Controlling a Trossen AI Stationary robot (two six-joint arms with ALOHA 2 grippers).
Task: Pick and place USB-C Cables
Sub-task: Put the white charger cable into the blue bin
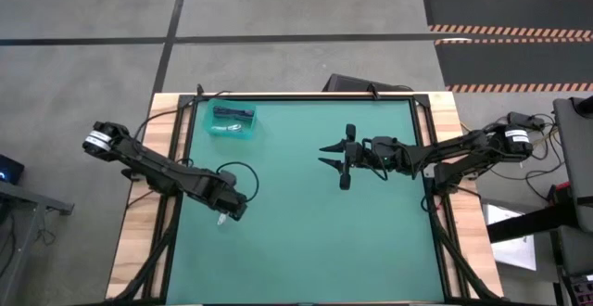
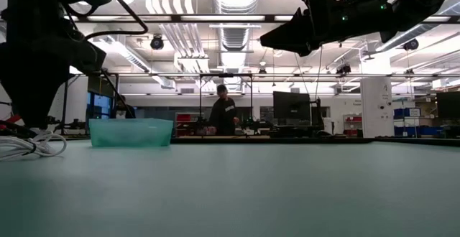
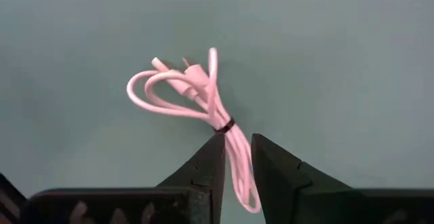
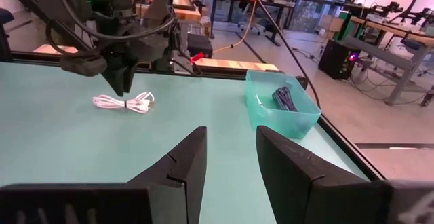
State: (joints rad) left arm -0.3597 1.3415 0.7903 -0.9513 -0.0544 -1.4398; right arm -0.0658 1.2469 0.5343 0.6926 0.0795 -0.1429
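Observation:
A white USB-C cable [image 3: 190, 91], coiled and bound by a dark tie, lies on the green mat near the table's left side [image 1: 222, 221]. My left gripper [image 3: 237, 149] comes down on it from above and is part open above the bundle's end past the tie. The right wrist view shows the same cable [image 4: 125, 103] under my left gripper [image 4: 124, 85]. A translucent teal tray [image 1: 252, 130] at the far left holds a dark cable bundle [image 4: 285, 98]. My right gripper [image 1: 332, 154] hovers open above the mat's middle and touches nothing. My left gripper hovers above the white cable's bundled strands [image 3: 239, 173] just past the dark tie, with a gap between its two fingers. The fingers point down from above and hover above the bundle. The cable rests flat on the mat, with its looped end and plugs [image 3: 173, 75] free beyond the fingertips.
The teal tray [image 2: 131, 132] stands near the far left corner of the mat. Wooden strips and black rails [image 1: 176, 158] edge the mat. Bare mat [image 1: 315, 241] spreads between the arms and toward the near edge. People and benches show in the room behind.

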